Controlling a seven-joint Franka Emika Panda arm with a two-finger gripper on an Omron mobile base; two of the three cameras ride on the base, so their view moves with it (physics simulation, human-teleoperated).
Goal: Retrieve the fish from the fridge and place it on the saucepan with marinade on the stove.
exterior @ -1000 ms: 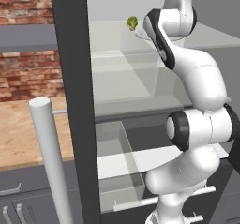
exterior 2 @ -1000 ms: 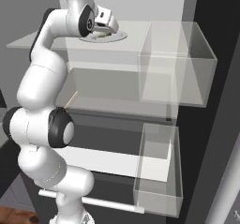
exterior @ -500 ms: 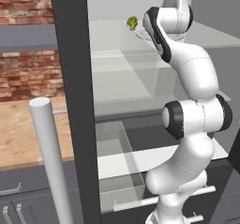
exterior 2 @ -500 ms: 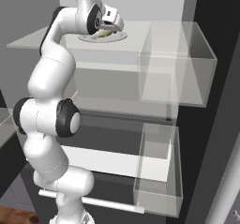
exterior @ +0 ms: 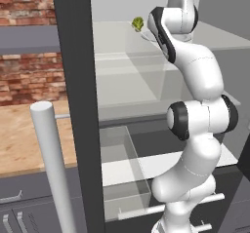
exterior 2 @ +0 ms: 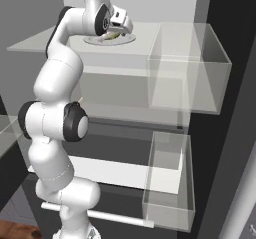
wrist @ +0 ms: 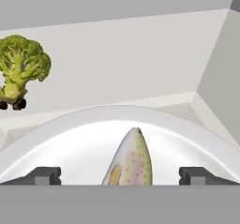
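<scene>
The fish [wrist: 130, 161] is speckled pale yellowish-green and lies on a white plate [wrist: 187, 134] on the top shelf of the open fridge [exterior: 77, 105]. My gripper [wrist: 121, 176] is open right over it, one fingertip on each side of the fish and neither touching it. From the right base, my gripper [exterior 2: 118, 31] hovers low over the plate [exterior 2: 100, 41], with a sliver of the fish [exterior 2: 114, 34] under the hand. The saucepan, marinade and stove are out of view.
A broccoli floret [wrist: 21, 68] stands at the shelf's back left, also seen as broccoli [exterior: 138, 23]. Clear bins [exterior 2: 187, 65] line the fridge's right side. The fridge's pale handle [exterior: 51, 164] stands at the near left. A white drawer [exterior 2: 125, 170] lies below.
The arm has stretched further into the fridge, carrying the open hand forward and down over the plate. The fish has not moved.
</scene>
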